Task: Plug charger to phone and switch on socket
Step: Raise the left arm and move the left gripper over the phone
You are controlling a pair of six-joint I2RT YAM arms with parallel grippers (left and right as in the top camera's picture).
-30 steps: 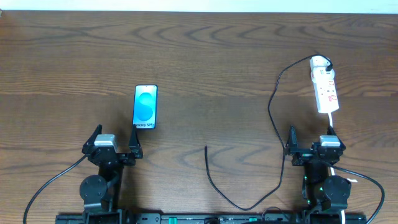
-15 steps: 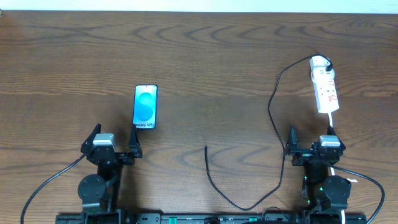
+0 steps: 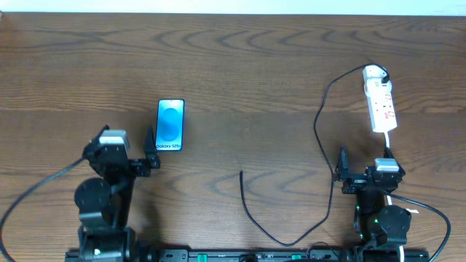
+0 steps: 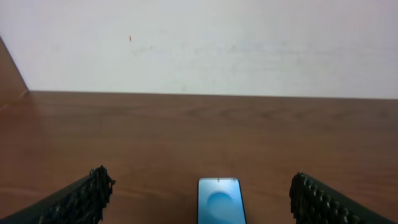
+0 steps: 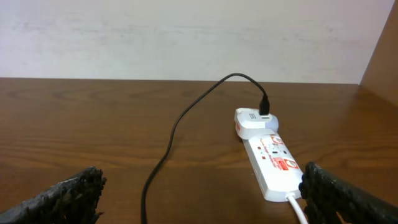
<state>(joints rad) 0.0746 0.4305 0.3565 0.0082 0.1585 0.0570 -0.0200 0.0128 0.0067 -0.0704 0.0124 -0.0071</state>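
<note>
The phone (image 3: 170, 125) lies face up on the left of the table, its blue screen lit; the left wrist view shows its far end (image 4: 220, 200) between my fingers. My left gripper (image 3: 127, 138) (image 4: 199, 182) is open just left of the phone's near end and holds nothing. The white socket (image 3: 380, 102) (image 5: 270, 158) lies at the far right, with a white adapter (image 5: 255, 121) plugged into its far end. The charger (image 3: 320, 124) (image 5: 171, 137) runs from there in a loop to its free tip (image 3: 242, 173) at mid-table. My right gripper (image 3: 364, 160) (image 5: 202, 177) is open and empty, short of the socket.
The socket's white lead (image 5: 297, 208) runs back past my right fingers. Thick black robot cables (image 3: 44, 196) trail off both grippers' wrists. A pale wall (image 4: 199, 43) stands behind the table's far edge.
My left arm has moved forward and slightly left, bringing its open gripper up beside the phone's near end. The right arm, charger and socket have not moved.
</note>
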